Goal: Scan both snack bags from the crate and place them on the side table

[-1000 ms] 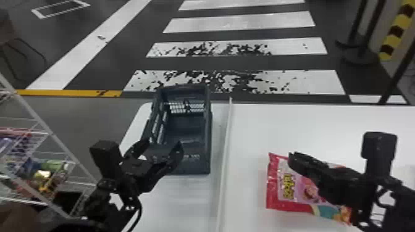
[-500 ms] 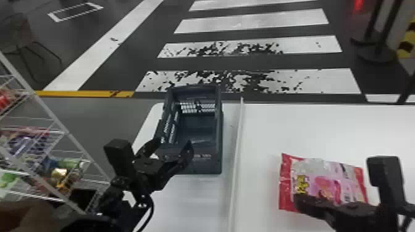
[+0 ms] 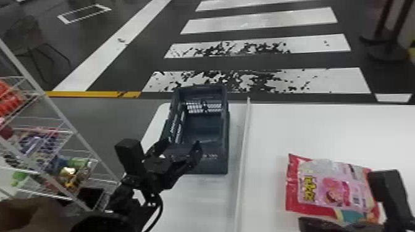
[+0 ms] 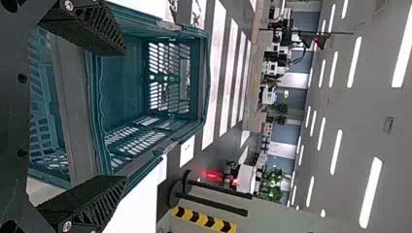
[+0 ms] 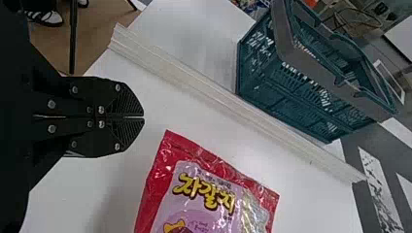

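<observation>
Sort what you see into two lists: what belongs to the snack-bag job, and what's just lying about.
Part of the job:
snack bag, on the white table
crate
left gripper, open, at the crate's near end
right gripper, shut, near the bag

Just there:
wire rack with packets
chair
dark posts

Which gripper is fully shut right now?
The right gripper, near the red-edged snack bag: its fingers meet with nothing between them. The left gripper, by the crate, has its fingers spread.
</observation>
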{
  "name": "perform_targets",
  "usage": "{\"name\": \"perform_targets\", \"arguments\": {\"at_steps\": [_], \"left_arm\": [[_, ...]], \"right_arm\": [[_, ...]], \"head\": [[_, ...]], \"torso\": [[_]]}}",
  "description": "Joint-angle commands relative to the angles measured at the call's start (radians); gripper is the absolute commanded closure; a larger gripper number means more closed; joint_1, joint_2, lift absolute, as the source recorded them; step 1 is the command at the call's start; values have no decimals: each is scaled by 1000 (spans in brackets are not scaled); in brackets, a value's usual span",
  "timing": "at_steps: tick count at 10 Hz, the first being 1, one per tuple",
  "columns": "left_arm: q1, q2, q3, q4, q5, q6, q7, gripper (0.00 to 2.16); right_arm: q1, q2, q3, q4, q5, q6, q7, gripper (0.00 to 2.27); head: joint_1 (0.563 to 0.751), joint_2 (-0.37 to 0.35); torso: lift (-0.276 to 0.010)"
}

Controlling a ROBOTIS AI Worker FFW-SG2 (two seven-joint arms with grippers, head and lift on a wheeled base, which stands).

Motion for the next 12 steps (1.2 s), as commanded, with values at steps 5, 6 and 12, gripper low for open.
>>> {"name": "perform_targets", "arguments": {"at_steps": [5, 6, 12], "left_arm": [[2, 3, 0, 0, 0, 0, 0, 87], [4, 3, 0, -1, 2, 0, 0, 87], [14, 8, 2, -8, 2, 0, 0, 87]], "right_arm": [[-149, 11, 108, 246, 18, -26, -20, 2253], [-175, 14, 117, 278, 18, -38, -34, 2256], [-320, 35, 140, 439, 4, -97, -118, 2253]], "head": [[695, 310], [695, 313], [695, 308]], "torso": [[-95], [-95], [-95]]}}
